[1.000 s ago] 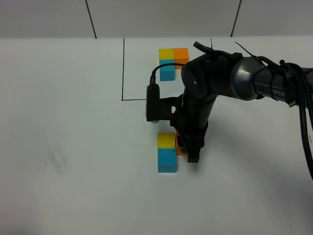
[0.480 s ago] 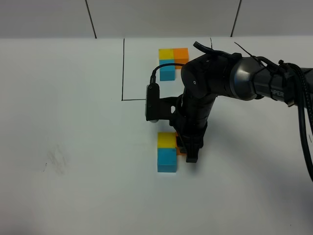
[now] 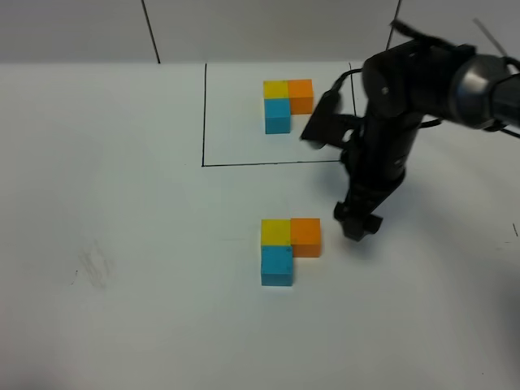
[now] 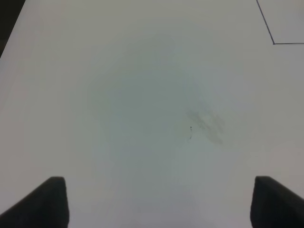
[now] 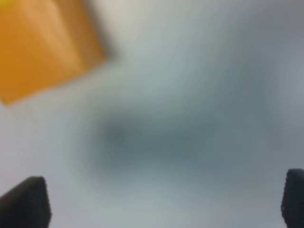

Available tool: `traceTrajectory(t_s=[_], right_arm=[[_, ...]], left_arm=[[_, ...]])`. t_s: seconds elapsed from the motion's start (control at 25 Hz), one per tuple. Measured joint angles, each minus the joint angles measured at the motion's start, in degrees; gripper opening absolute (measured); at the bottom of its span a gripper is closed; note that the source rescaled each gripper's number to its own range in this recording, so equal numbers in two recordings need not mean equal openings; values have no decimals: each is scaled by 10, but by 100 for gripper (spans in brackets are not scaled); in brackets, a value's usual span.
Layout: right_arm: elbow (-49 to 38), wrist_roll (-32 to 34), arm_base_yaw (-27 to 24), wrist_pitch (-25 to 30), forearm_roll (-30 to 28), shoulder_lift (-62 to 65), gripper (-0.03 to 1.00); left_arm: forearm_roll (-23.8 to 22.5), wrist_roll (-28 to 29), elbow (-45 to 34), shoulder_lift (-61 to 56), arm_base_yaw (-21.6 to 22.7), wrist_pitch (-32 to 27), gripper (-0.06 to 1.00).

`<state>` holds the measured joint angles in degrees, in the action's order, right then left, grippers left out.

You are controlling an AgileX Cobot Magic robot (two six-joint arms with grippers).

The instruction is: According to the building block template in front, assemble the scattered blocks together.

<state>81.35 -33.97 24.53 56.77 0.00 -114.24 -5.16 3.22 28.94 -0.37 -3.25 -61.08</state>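
Assembly looks finished: the scattered blocks match the building block template.

The trio sits at the template's six o'clock; the right gripper, fingers wide and empty, hangs at three o'clock of the orange cube.

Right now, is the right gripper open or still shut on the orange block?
Open. In the right wrist view both fingertips sit far apart with nothing between them; the orange block sits clear of the right gripper, against the yellow block.
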Motion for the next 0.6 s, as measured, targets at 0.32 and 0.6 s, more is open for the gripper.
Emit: traceTrajectory(t_s=[0.32, 0.6], right_arm=[[0, 111, -179, 74, -66, 148, 100], [-57, 135, -335, 120, -109, 308, 100]], left_arm=[[0, 0, 0, 0, 0, 0, 65], [0, 0, 0, 0, 0, 0, 65]])
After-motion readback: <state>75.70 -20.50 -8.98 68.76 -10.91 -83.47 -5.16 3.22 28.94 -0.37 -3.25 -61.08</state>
